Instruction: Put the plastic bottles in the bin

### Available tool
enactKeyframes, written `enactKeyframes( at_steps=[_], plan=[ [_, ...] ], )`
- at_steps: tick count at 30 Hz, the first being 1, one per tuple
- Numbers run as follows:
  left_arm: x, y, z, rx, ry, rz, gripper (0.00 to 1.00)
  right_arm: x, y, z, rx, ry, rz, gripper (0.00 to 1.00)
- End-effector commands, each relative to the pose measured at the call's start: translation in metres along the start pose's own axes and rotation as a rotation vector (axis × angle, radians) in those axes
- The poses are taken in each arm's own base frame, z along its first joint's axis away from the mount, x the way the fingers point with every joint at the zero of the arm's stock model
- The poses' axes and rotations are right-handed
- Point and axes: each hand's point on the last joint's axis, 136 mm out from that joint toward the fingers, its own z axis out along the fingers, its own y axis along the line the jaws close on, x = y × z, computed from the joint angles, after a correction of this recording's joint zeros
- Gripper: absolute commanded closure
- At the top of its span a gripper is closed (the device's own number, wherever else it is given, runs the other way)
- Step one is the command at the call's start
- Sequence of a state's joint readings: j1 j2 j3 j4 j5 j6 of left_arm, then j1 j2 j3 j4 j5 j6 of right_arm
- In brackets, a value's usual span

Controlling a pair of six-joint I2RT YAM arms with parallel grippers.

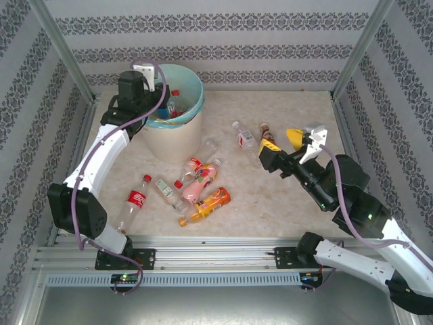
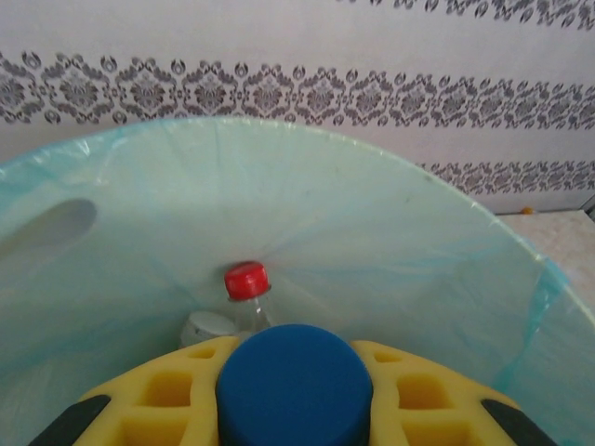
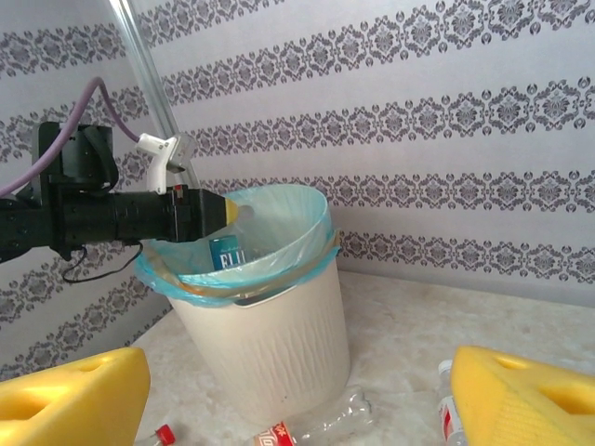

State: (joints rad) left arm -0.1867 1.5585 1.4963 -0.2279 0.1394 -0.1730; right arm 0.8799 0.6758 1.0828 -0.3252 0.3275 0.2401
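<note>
Stage: partway | left gripper clamped on blue-capped bottle, poised over bin | inside bin: red-capped bottle and a white-capped one | right gripper wide, holding nothing | desk: about eight loose bottles remain

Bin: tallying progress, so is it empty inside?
No, a red-capped bottle lies inside the bin.

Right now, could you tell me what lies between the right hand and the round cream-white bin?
Top view: a white-capped red-labelled clear bottle, and another red-labelled clear bottle nearer the bin.
</note>
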Motion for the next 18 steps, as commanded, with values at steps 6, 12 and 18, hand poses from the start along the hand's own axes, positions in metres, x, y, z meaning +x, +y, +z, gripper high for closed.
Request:
enactKeyframes(
  at_steps=[6,12,18],
  plan=[
    [0.011,0.003,0.016,0.025,0.037,-0.006,0.99,-0.004,0.006,0.006,-0.012,-0.003,0.054,0.16],
    [0.029,0.004,0.031,0.049,0.108,-0.018,0.96,0.003,0.001,0.007,0.007,0.001,0.075,0.16],
    [0.045,0.01,0.041,0.051,0.116,-0.041,0.96,0.0,0.002,0.008,0.009,-0.004,0.079,0.16]
  ],
)
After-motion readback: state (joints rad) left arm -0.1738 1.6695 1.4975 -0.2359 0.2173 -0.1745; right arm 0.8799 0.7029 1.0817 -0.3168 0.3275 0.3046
